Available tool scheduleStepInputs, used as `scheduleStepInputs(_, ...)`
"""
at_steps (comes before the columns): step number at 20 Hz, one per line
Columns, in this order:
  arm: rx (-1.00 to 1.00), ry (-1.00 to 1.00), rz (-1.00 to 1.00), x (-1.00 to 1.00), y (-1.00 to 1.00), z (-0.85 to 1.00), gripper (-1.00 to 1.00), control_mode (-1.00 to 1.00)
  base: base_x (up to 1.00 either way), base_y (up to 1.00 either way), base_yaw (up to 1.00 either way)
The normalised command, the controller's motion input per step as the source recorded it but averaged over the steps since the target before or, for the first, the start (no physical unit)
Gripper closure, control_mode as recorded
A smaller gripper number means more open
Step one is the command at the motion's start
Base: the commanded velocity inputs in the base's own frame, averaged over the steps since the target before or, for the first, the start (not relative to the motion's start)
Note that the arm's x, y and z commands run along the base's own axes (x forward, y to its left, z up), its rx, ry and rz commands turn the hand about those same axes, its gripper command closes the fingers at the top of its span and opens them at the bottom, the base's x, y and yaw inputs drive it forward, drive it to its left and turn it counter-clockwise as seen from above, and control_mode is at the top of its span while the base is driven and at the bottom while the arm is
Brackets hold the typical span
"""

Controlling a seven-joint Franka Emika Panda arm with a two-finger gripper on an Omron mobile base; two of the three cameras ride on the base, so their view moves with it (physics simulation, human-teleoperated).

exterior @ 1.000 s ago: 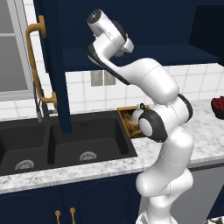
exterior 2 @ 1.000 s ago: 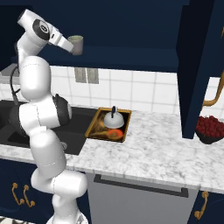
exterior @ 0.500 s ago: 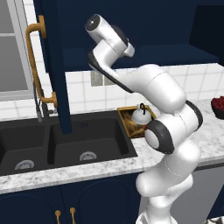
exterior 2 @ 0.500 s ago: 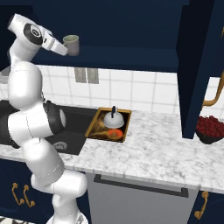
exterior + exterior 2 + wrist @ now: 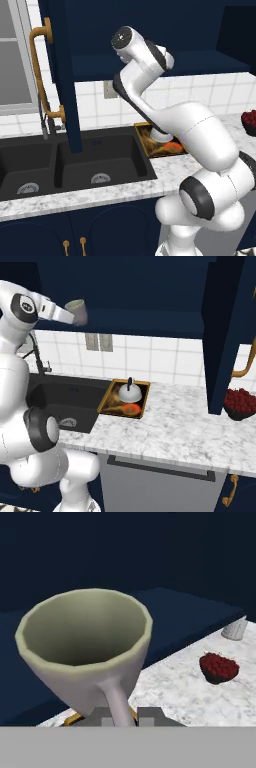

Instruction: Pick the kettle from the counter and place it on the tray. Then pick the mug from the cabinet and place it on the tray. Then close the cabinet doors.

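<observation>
The gripper (image 5: 125,716) is clamped on the mug (image 5: 87,649) handle, held high before the cabinet (image 5: 150,291); fingertips are largely cut off. The kettle (image 5: 129,391) sits on the tray (image 5: 107,400), apparently upright.

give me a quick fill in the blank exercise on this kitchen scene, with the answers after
1. The tool is shut on the ____.
2. The kettle already sits on the ____.
3. The cabinet doors are ____.
4. The dark bowl on the counter holds something ____ in colour.

Missing words: mug; tray; open; red
</observation>
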Motion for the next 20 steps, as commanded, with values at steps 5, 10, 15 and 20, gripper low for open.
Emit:
scheduleStepInputs(5, -0.04, 0.0, 0.54, -1.0, -0.93, -0.14, 1.0, -1.0, 0.0, 0.0, 0.0)
scheduleStepInputs(10, 0.0, 0.12, 0.46, -0.85, -0.86, -0.04, 1.0, -1.0, 0.0, 0.0, 0.0)
scheduleStepInputs(15, 0.0, 0.23, 0.41, -0.47, -0.79, -0.07, 1.0, -1.0, 0.0, 0.0, 0.0)
scheduleStepInputs(20, -0.01, 0.18, 0.26, -0.1, -0.19, -0.25, 1.0, -1.0, 0.0, 0.0, 0.0)
